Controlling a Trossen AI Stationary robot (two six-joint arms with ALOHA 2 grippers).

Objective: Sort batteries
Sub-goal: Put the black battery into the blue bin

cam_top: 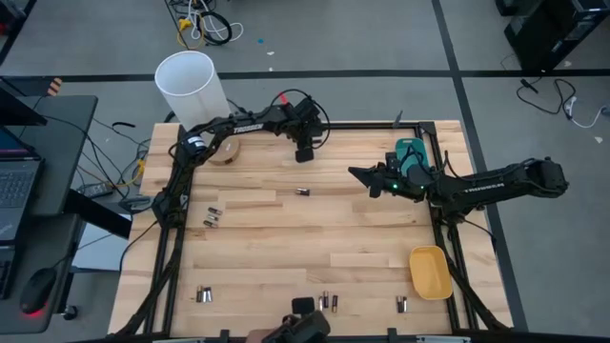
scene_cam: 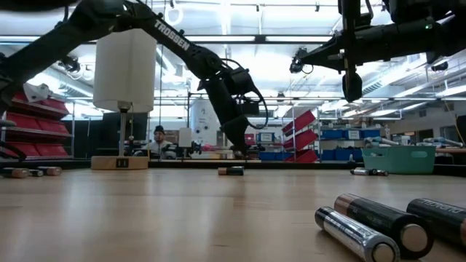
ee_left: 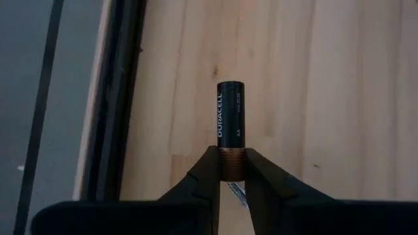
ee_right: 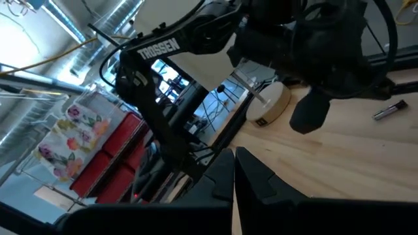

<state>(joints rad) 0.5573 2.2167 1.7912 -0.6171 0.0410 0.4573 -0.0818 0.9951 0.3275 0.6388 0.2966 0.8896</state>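
Observation:
My left gripper [cam_top: 304, 153] is near the table's far edge, shut on a dark battery [ee_left: 230, 114] with a copper end; the low view shows this gripper [scene_cam: 238, 149] low over the wood. My right gripper [cam_top: 356, 175] is right of the table's middle, raised in the air [scene_cam: 352, 86], shut and empty [ee_right: 234, 171]. Loose batteries lie on the table: one at the middle [cam_top: 302, 191], a pair on the left [cam_top: 212, 216], and more along the near edge [cam_top: 326, 302]. The teal tray [cam_top: 412, 152] is behind the right arm. The yellow tray [cam_top: 431, 272] lies at the near right. My left gripper pinches the battery's copper end [ee_left: 231, 164] between its two fingertips [ee_left: 204, 171]. The fingers come from above, and the dark body sticks out sideways from them. Whether its free end [ee_left: 230, 85] touches the wood cannot be told.
A white-shaded lamp [cam_top: 193, 84] stands at the table's far left corner, and its round wooden base [cam_top: 227, 150] lies under the left arm. A black frame [ee_left: 123, 98] edges the table. Bare wood [cam_top: 286, 243] spreads across the middle. A person sits in the room beyond [scene_cam: 158, 140].

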